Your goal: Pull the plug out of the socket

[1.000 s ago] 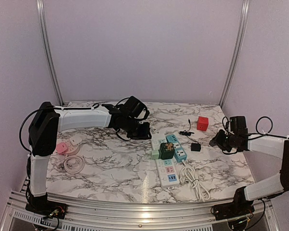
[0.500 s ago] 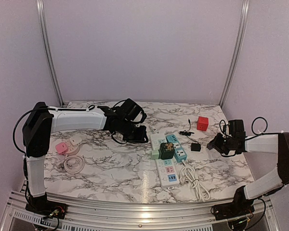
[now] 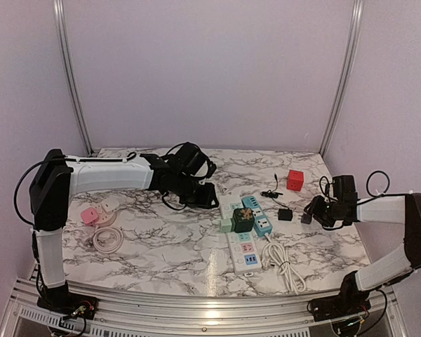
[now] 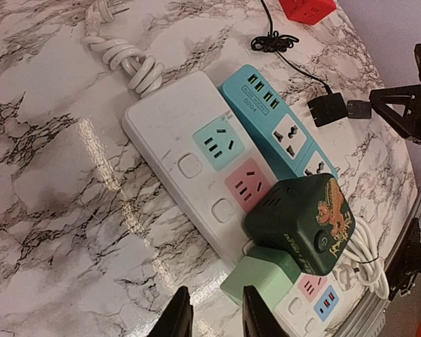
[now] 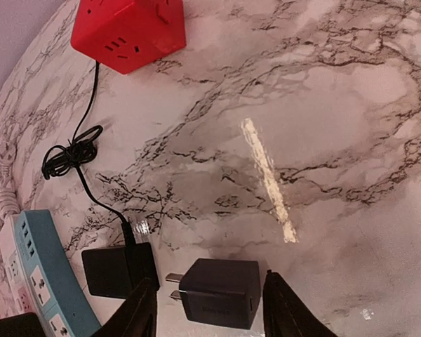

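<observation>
A small black plug (image 5: 219,293) lies loose on the marble table, its two prongs pointing at a black adapter (image 5: 116,270). My right gripper (image 5: 209,309) is open, one finger on each side of the plug and neither touching it. In the top view the plug (image 3: 306,218) lies just right of the power strips. The blue socket strip (image 4: 281,126) and the white socket strip (image 4: 189,165) lie side by side. My left gripper (image 4: 216,319) hovers beside them, slightly open with nothing between its fingers.
A dark green cube socket (image 4: 302,221) sits beside a light green cube (image 4: 274,274) on the white strip. A red cube socket (image 5: 130,31) stands at the back right, a thin black cable (image 5: 70,158) beside it. A pink-and-white socket with a coiled cord (image 3: 105,235) lies at the left.
My right gripper has opened and let the black plug go onto the table. The left gripper has opened a little and moved slightly.
</observation>
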{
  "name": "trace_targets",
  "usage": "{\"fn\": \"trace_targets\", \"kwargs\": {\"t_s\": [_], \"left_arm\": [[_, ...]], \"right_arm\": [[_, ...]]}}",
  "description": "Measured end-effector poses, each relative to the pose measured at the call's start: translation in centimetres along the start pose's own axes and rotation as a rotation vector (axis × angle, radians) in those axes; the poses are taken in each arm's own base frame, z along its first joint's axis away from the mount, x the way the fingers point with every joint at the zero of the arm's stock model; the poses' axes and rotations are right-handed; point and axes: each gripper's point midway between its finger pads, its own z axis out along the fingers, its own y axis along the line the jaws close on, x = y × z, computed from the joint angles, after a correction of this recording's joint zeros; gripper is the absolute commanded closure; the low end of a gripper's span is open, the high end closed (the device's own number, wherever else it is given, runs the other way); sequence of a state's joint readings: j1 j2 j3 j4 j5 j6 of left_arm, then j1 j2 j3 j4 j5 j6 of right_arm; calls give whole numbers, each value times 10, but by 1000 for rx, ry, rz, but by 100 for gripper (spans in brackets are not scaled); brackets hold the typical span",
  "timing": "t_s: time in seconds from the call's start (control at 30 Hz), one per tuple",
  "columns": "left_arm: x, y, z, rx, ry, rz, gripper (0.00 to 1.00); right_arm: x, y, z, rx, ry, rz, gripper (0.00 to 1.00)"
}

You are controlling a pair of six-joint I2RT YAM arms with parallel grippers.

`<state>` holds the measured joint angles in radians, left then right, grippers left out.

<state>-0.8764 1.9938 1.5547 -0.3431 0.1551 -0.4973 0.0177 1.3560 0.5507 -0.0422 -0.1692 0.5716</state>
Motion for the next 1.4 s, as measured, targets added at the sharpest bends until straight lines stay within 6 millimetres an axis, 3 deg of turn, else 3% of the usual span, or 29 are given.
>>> {"fn": "trace_targets", "kwargs": {"t_s": [0.23, 0.43, 0.67, 0.8, 0.9, 1.07, 1.3, 1.4], "left_arm": [[4, -9, 1, 11, 5, 27, 71], [0, -24, -3, 23, -13, 80, 63], [-20, -56, -9, 37, -65, 195, 52], [-20, -60, -1, 20, -62, 225, 51], [-14, -53, 4, -10, -41, 221, 51], [-4, -41, 5, -47, -24, 191, 52], [59, 3, -14, -121, 76, 132, 52], [72, 15, -29, -142, 75, 111, 52]], "right_arm": [[4, -7, -4, 37, 10, -17, 44], [2, 5, -12, 34, 25, -75, 45], [11, 71, -17, -64, 51, -251, 47], [24, 109, -14, -130, 87, -352, 51], [33, 127, -9, -148, 117, -407, 57], [61, 153, 4, -147, 175, -510, 59], [118, 161, 13, -115, 293, -631, 61], [139, 167, 13, -102, 327, -674, 61]]}}
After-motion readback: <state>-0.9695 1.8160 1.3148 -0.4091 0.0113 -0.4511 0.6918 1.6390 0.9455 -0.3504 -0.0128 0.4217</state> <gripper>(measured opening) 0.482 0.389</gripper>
